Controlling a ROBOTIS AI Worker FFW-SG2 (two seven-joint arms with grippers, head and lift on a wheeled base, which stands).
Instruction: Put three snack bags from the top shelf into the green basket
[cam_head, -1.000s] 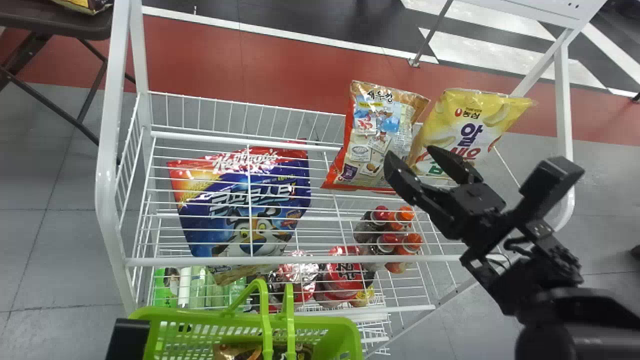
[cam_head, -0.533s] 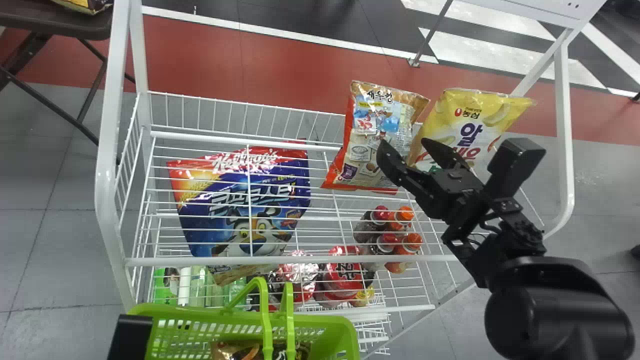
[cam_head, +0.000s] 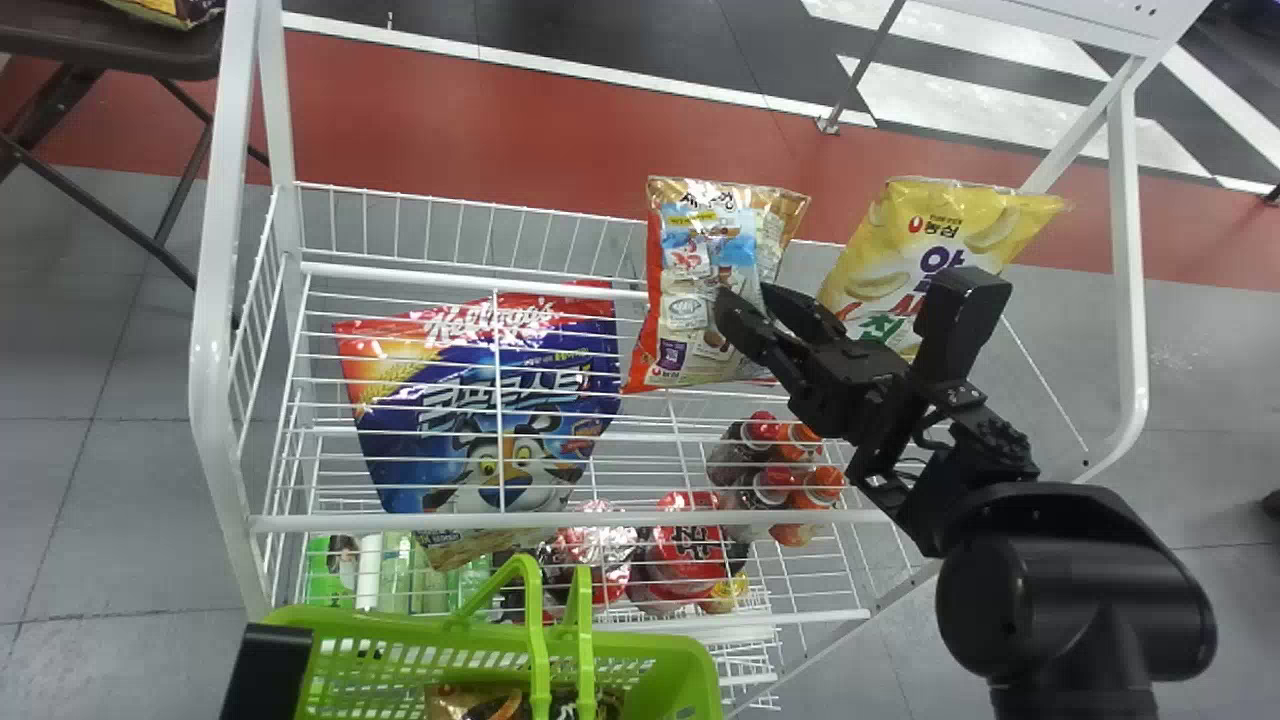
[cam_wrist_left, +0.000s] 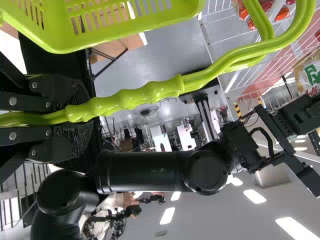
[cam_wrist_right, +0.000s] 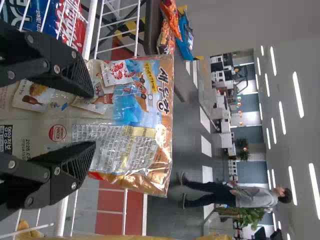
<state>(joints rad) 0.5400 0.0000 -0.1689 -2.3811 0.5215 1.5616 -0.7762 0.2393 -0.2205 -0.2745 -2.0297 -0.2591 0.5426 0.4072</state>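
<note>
Two flat black R fingers (cam_wrist_right: 72, 70) spread by the orange-and-blue foil snack bag (cam_wrist_right: 137, 107), prob. light, slippery; I'd pinch mid-body.

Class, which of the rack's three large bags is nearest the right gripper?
The middle bag, right at the right gripper; the blue bag and yellow bag are farther.

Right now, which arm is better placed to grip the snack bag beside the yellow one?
Right, probably: its claw is at the snack bag; the left claw holds the basket handles.
</note>
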